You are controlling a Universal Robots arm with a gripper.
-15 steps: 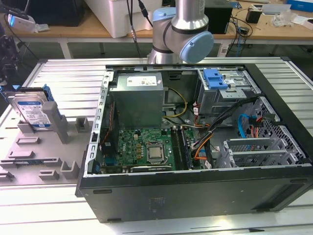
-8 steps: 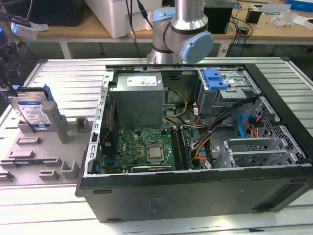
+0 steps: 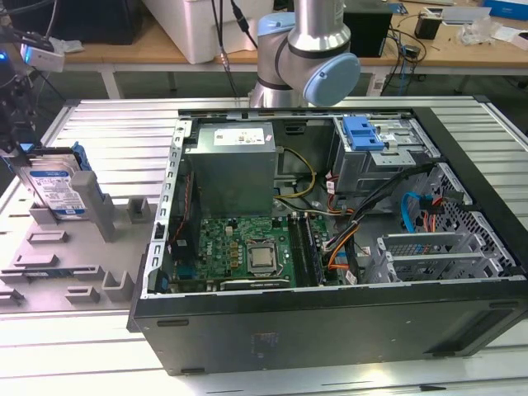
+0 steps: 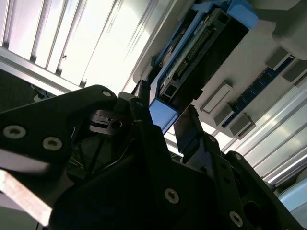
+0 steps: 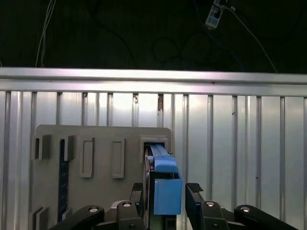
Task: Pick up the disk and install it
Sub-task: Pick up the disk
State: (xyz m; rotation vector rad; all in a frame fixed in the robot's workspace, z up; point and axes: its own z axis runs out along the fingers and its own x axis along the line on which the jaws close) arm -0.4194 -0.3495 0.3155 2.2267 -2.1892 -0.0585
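The disk [image 3: 62, 188] stands on edge in a slot of a grey holder plate [image 3: 49, 264] at the exterior view's left. It is a silver drive with a blue-and-white label and a blue carrier frame. My gripper [image 3: 18, 153] hangs over its upper end. In both wrist views the black fingers [image 5: 194, 203] straddle the blue end of the disk [image 5: 165, 189], one on each side, with a thin gap showing at one pad [image 4: 188, 128]. The gripper [image 4: 163, 115] is open around the disk [image 4: 201, 43], which rests in its slot.
An open computer case [image 3: 330, 330] lies on the slatted metal table [image 3: 107, 124], to the exterior view's right of the holder. Inside are a grey power-supply box [image 3: 231, 169], a motherboard [image 3: 247, 252], cables, and a drive bay with a blue latch [image 3: 363, 132]. The arm's base [image 3: 305, 58] stands behind the case.
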